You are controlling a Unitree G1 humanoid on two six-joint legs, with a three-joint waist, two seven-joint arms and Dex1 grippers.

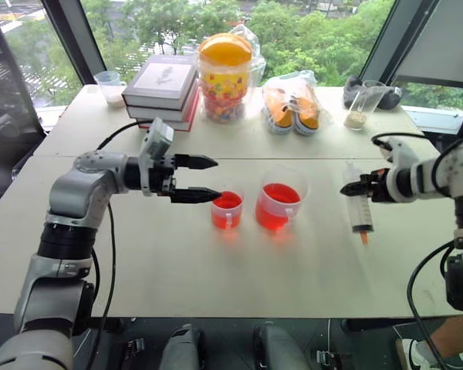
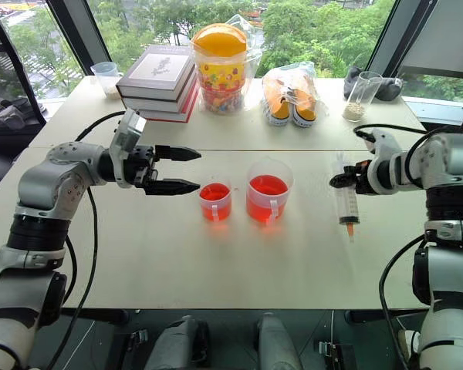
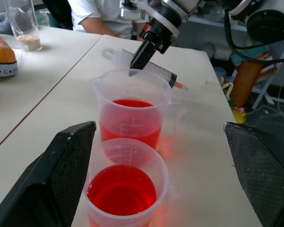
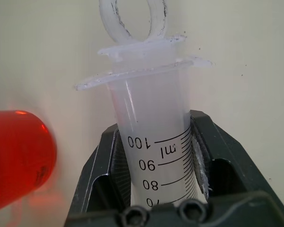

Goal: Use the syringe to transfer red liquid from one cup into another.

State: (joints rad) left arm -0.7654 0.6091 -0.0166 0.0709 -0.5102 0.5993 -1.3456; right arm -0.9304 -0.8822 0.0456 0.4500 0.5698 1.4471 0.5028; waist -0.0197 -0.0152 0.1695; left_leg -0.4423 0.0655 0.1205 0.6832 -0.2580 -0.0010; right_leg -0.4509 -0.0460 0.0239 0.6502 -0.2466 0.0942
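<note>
the left gripper (image 1: 194, 178) hovers level over the middle of the surface (image 1: 139, 262), jaws spread wide and empty, pointing at the smaller cup (image 1: 227, 210), which stands just beside them. just beyond that cup's far side is the larger cup (image 1: 278, 206); both hold red liquid (image 1: 280, 194). toward the right edge, well apart from the cups, the right gripper (image 1: 364, 187) has its jaws clamped on the upper barrel of the syringe (image 1: 359, 206). its long axis hangs near upright, orange tip down, close over the surface. the right arm alone carries it, so the tip likely must swing back left to a cup.

Head stereo down; wrist cams close.
</note>
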